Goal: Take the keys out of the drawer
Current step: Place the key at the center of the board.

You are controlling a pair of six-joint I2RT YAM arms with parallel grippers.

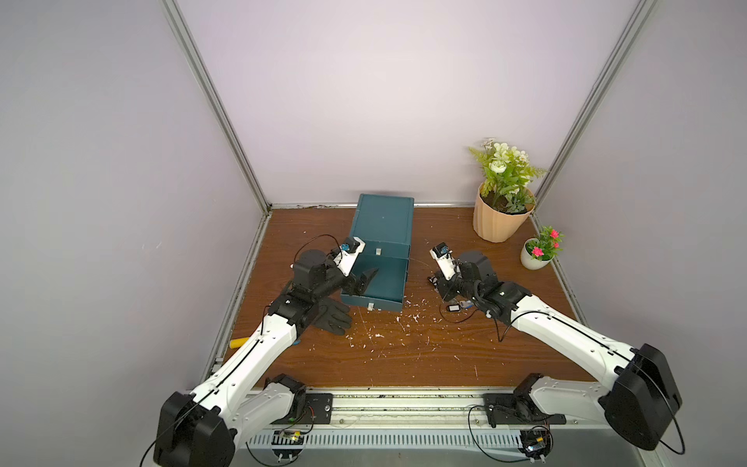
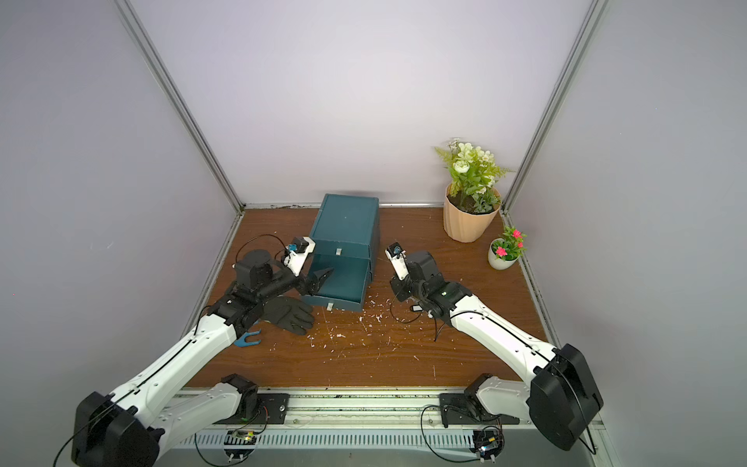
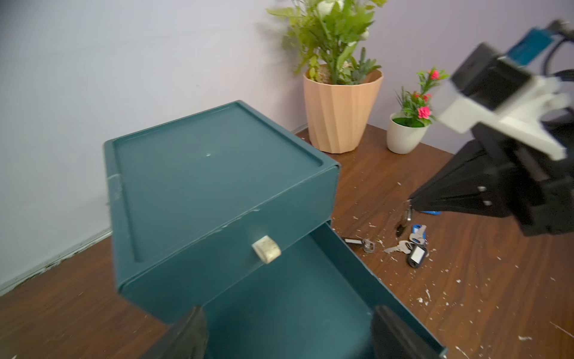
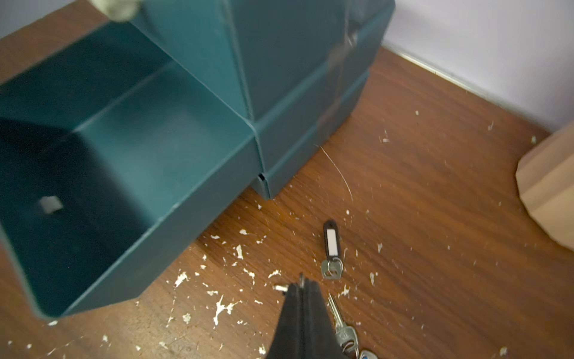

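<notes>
Black wedge-shaped right tool (image 4: 300,281), closest, is pinched shut, apparently on a silver key ring (image 3: 407,214); best lowered gently beside the other black- and blue-tagged small silver keys (image 3: 417,255) on the brown wooden table (image 4: 435,202). The pulled-out dark teal plastic drawer (image 4: 198,199) looks empty; the black left tool (image 3: 289,329) hovers over it, wide open, holding nothing.

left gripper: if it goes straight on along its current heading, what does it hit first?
Most likely the teal cabinet's upper front, above the open drawer. The left gripper hangs open above it, pointing nearly level towards that front, with nothing between. Depth is unclear.
</notes>
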